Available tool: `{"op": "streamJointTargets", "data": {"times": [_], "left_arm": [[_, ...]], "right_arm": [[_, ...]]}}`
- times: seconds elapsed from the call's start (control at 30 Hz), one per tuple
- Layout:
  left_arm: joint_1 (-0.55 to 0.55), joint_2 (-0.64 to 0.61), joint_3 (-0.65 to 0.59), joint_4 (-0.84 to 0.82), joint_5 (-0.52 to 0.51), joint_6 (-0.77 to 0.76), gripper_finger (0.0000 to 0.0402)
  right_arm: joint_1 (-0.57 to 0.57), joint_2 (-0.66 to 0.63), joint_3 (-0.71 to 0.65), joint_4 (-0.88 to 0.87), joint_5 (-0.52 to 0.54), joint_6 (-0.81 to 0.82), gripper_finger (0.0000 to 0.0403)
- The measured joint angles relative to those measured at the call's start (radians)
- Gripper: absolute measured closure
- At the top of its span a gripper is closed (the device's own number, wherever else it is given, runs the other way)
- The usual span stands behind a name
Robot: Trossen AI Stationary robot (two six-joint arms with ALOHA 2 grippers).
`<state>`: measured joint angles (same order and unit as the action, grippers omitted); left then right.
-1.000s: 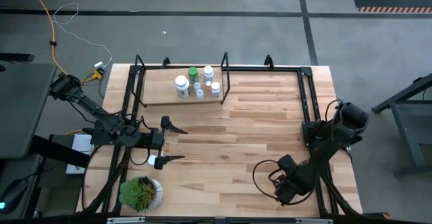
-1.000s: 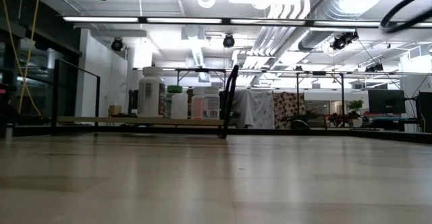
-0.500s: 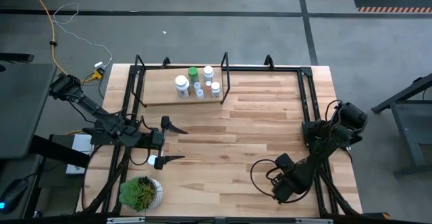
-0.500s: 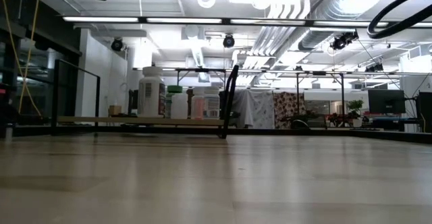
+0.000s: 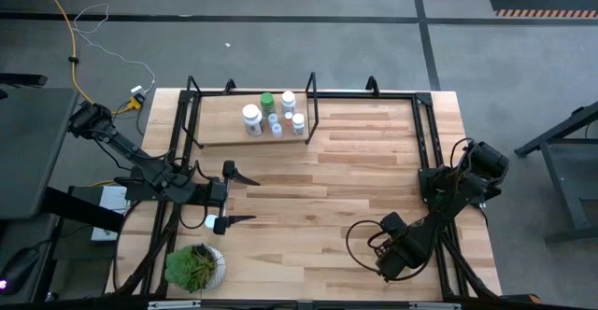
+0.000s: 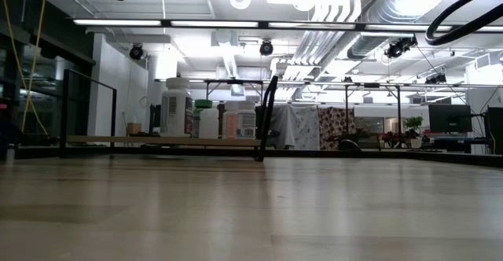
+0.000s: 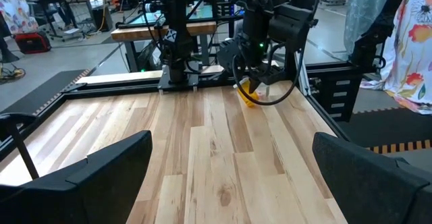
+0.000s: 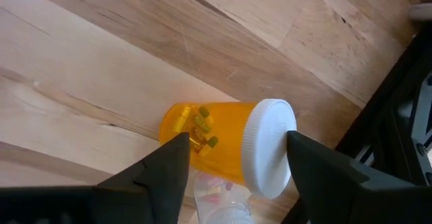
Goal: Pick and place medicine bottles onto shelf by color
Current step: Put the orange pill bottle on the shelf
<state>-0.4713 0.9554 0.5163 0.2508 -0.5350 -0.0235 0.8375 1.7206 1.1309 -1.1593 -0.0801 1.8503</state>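
An orange medicine bottle (image 8: 216, 143) with a white cap (image 8: 270, 150) lies on its side on the table near the right near corner. It also shows in the left wrist view as the orange bottle (image 7: 248, 97). My right gripper (image 8: 235, 140) is open above it, pointing down, one finger at each end. My left gripper (image 5: 254, 200) is open and waits at the table's left side. The shelf (image 5: 217, 134) stands at the far edge and carries several white bottles (image 5: 251, 119) and a green bottle (image 5: 268, 103), all upright. My right gripper comes from above, with one finger (image 8: 172, 160) at the orange bottle's bottom end and the other finger (image 8: 307, 156) beside its cap. I cannot tell whether either finger touches it. The bottle rests on its side on the table.
A potted plant (image 5: 194, 265) stands at the near left corner. A small clear container (image 8: 216, 193) with coloured bits lies right beside the orange bottle. Black frame rods (image 5: 422, 142) run along the table's sides. The middle of the table (image 5: 327, 189) is bare wood.
My right arm has shifted a little toward the table's left, staying over the orange bottle. The left arm and the bottles on the shelf have kept still.
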Motion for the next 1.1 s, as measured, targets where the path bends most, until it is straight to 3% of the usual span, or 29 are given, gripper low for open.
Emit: {"op": "streamJointTargets", "data": {"times": [0.47, 0.67, 0.9, 1.1], "left_arm": [[0.0, 0.0, 0.0, 0.0, -0.001, 0.0, 0.0002], [0.0, 0.0, 0.0, 0.001, -0.002, 0.0, 0.0002], [0.0, 0.0, 0.0, 0.001, -0.004, 0.0, 0.0002], [0.0, 0.0, 0.0, 0.0, -0.004, 0.0, 0.0002]], "right_arm": [[0.0, 0.002, -0.001, -0.004, 0.013, -0.013, 0.0348], [0.0, -0.011, -0.001, -0.029, 0.044, -0.062, 0.0391], [0.0, -0.06, -0.001, -0.028, 0.077, -0.115, 0.0378], [-0.006, -0.068, -0.001, 0.039, 0.009, -0.209, 0.0278]]}}
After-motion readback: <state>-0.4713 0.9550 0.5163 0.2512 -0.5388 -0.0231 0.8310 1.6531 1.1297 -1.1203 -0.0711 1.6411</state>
